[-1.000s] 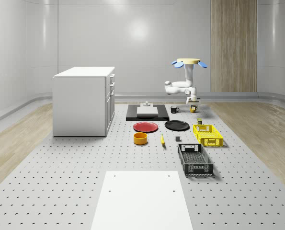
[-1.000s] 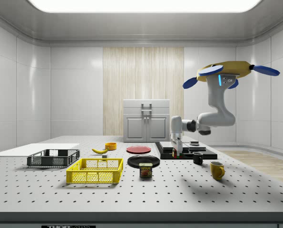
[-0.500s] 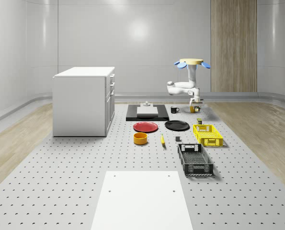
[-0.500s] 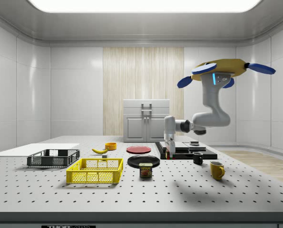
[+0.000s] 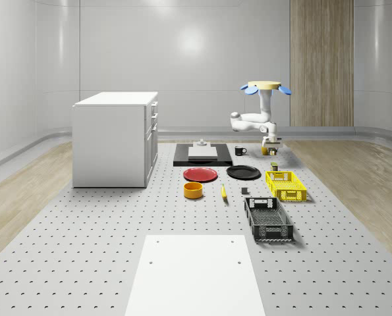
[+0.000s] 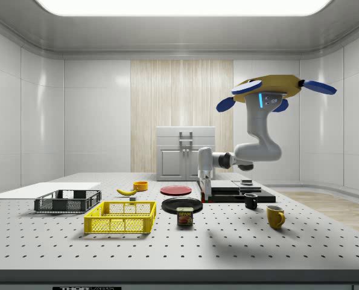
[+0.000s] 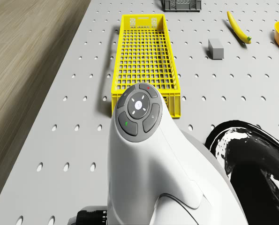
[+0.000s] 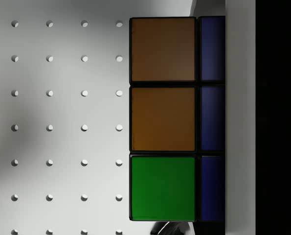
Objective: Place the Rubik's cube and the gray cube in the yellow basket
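Above the table's far end, beyond the yellow basket (image 5: 285, 185), the drone (image 6: 270, 90) hovers with its arm bent down. Its gripper (image 6: 205, 194) clasps the Rubik's cube (image 8: 177, 119) (orange, green and blue squares show at the wrist) just over the black plate's (image 6: 182, 205) edge. Beside the basket lies the gray cube (image 7: 215, 49), near a banana (image 7: 238, 27).
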### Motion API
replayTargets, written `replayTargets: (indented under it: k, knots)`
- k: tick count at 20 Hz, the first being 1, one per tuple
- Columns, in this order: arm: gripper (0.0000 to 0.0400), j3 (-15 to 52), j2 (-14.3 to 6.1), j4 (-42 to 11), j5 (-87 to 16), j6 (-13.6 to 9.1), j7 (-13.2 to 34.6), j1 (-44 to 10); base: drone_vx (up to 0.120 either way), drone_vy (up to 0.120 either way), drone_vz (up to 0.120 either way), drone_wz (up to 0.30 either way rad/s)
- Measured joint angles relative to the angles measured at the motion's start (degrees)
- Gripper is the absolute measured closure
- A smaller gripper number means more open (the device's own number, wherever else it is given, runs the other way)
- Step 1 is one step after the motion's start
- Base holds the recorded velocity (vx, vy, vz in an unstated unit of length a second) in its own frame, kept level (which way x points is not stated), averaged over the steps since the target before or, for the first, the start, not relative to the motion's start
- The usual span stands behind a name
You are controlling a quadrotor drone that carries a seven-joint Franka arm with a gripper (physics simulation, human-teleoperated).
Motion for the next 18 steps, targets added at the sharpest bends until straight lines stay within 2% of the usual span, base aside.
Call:
replayTargets:
  k: [18]
  knots:
    - [0.0075,0.3,-1.8,0.1,0.8,1.7,0.3,-0.4,0.12,0.0,0.0,0.0]
